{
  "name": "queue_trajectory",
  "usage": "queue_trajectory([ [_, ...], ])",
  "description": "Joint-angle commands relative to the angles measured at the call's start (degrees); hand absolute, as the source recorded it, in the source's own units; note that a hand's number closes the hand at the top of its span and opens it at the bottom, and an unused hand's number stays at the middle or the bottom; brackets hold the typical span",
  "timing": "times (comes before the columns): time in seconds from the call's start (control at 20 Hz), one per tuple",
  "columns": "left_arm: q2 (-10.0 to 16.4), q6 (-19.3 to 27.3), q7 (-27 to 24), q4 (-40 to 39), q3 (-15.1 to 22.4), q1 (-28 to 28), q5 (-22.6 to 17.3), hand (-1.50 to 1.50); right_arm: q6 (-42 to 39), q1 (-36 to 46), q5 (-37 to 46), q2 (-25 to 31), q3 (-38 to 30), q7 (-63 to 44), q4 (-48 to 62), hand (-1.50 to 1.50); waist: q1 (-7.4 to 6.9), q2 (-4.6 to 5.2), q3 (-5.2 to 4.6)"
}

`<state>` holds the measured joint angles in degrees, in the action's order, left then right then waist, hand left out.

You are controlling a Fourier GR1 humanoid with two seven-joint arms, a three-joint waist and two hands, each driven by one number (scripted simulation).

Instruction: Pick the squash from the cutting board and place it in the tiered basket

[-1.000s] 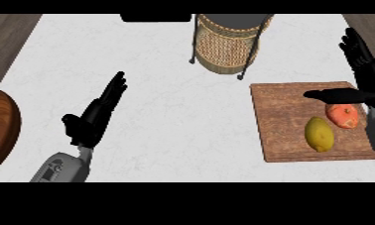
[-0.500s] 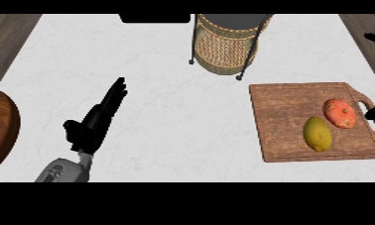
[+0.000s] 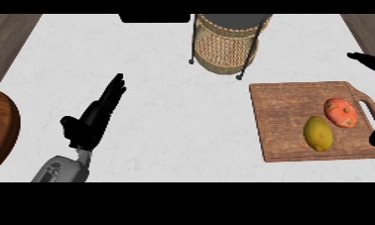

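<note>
A yellow oval squash point(image 3: 318, 133) lies on the wooden cutting board point(image 3: 282, 115) at the right, beside a round orange-red fruit point(image 3: 341, 112). The tiered wicker basket point(image 3: 223, 43) stands on thin black legs at the back, left of the board's far end. My right hand point(image 3: 362, 58) only shows as small black bits at the right edge, away from the squash and holding nothing that I can see. My left hand point(image 3: 95, 115) rests open at the lower left, fingers straight and pointing up and right, far from the board.
A brown rounded wooden object point(image 3: 6, 127) pokes in at the left edge. A dark flat object point(image 3: 154, 18) sits at the counter's back edge, left of the basket. Wood flooring shows past the counter's upper corners.
My right hand, which hovered over the orange-red fruit on the board, has pulled away to the right and almost left the view. The squash and fruit stay put. My left hand barely shifted.
</note>
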<state>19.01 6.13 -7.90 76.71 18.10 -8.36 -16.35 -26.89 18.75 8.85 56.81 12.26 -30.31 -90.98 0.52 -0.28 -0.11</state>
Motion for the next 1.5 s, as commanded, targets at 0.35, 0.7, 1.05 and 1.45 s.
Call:
queue_trajectory([
  [0.35, -2.68, -0.16, 0.74, 1.32, -1.09, 1.27, 4.11, 0.0, 1.62, -4.88, 12.99, -5.55, -1.03, -8.22, -1.95, -1.5, -0.78, 0.29, 0.11],
  [0.7, -4.0, -2.15, 1.69, 1.7, -2.46, 1.01, 5.55, 0.0, 4.63, -7.94, 18.92, -9.77, -3.8, 1.36, 8.95, -1.5, -0.73, 0.31, 0.15],
  [1.05, -4.56, -4.61, 4.1, 2.01, -6.26, 1.04, 6.27, 0.0, 6.21, -5.95, 25.87, -18.17, -4.23, 0.81, 13.23, -1.5, -0.72, 0.28, 0.12],
  [1.45, -7.33, -7.42, 0.66, -2.17, -8.7, 0.42, 8.6, 0.0, 8.46, -4.84, 31.62, -20.32, -8.62, 9.08, 24.51, -1.5, -0.66, 0.32, 0.11],
])
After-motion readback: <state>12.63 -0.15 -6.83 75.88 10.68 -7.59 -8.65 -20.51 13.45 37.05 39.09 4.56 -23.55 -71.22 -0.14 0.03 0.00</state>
